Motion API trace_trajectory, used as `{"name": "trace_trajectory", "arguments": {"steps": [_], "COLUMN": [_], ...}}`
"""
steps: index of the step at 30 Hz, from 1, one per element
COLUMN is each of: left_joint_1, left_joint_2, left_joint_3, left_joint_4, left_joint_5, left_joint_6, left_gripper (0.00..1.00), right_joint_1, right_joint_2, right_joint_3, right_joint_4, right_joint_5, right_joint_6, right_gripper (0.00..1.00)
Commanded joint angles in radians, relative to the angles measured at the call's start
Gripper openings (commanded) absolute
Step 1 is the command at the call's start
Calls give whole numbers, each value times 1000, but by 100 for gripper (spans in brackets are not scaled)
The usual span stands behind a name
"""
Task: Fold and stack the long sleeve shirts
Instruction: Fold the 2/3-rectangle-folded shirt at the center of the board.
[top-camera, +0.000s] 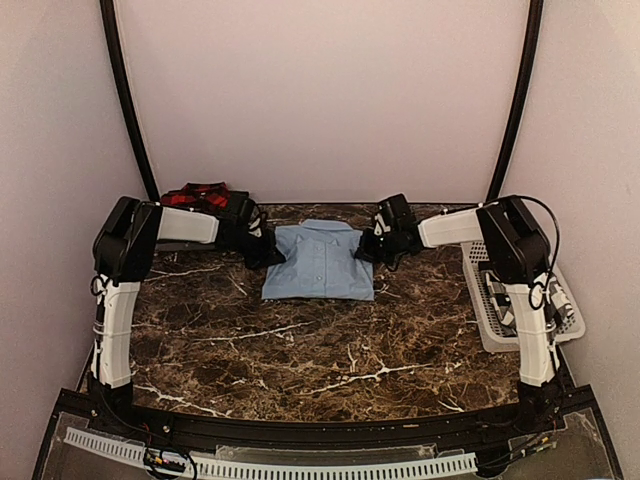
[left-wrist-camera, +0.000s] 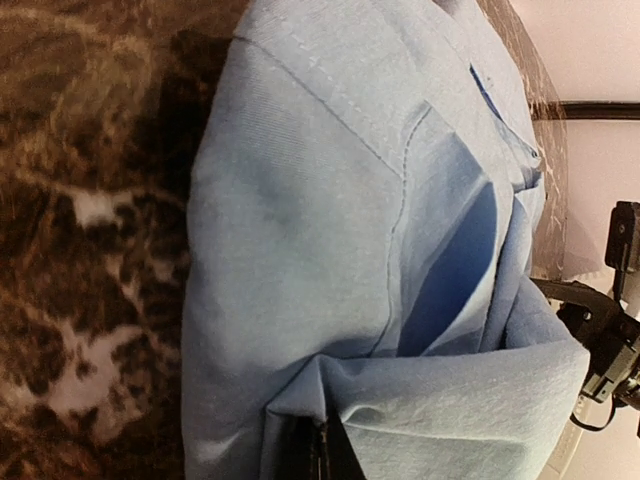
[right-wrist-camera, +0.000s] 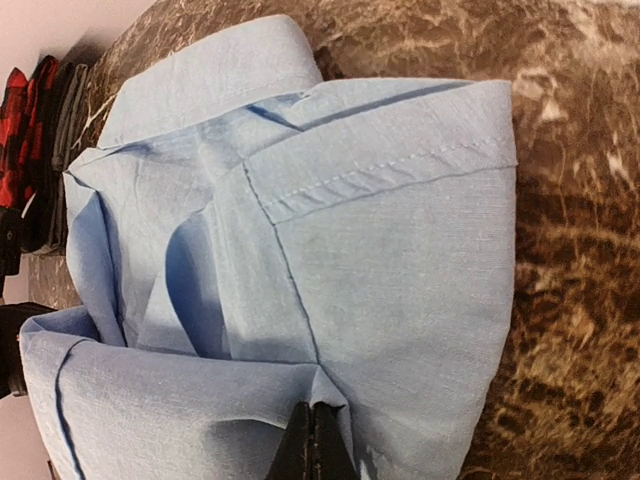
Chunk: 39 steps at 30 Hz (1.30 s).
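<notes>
Two arms, one shirt rn. Left gripper (top-camera: 262, 247) and right gripper (top-camera: 372, 245) are each partway down a side edge of the light blue shirt (top-camera: 320, 262). It lies folded into a rough rectangle, collar end away from the bases, mid-table toward the back wall.

Wrist cams: left fingers (left-wrist-camera: 340, 455) are pinched together w/ a fold of blue cloth between them. Right fingers (right-wrist-camera: 300, 450) same deal, tips closed on a blue edge. So both are clamped on the shirt, one per shoulder side.

Makes sense imo. Holding both sides evenly should let the bundle get lifted or slid w/o the folds dropping open. The wrist views show tucked layers that'd prob flop out if only one side got pulled.

Red-and-black plaid shirt (top-camera: 196, 195) sits at the back left, just behind the left arm; can't tell how tidy it is. My guess is that's the stack spot and the blue one goes there next, not sure tho.

White lattice basket (top-camera: 480, 330) is off to the right by the right arm w/ something black-and-white checked (top-camera: 500, 298) in it, likely shirt no. 3 waiting its turn.
</notes>
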Motion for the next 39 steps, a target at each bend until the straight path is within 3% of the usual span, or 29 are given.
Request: {"name": "trace_trajectory", "arguments": {"steps": [1, 10, 16, 25, 39], "left_joint_1": [-18, -107, -178, -193, -194], "left_joint_2": [-123, -557, -853, -1017, -1032], "left_joint_3": [-194, -617, -785, -755, -623], "left_joint_4": [64, 136, 91, -5, -58], "left_joint_5": [30, -56, -135, -152, -150], "left_joint_6": [-38, -111, -162, -116, -69], "left_gripper": [0, 0, 0, 0, 0], "right_joint_1": [48, 180, 287, 375, 388], "right_joint_2": [-84, -465, -723, -894, -959], "right_joint_3": [-151, -579, -682, -673, -623], "right_joint_4": [66, 167, 132, 85, 82], "right_joint_5": [-17, 70, 192, 278, 308], "right_joint_6": [35, 118, 163, 134, 78], "right_gripper": [0, 0, 0, 0, 0]}}
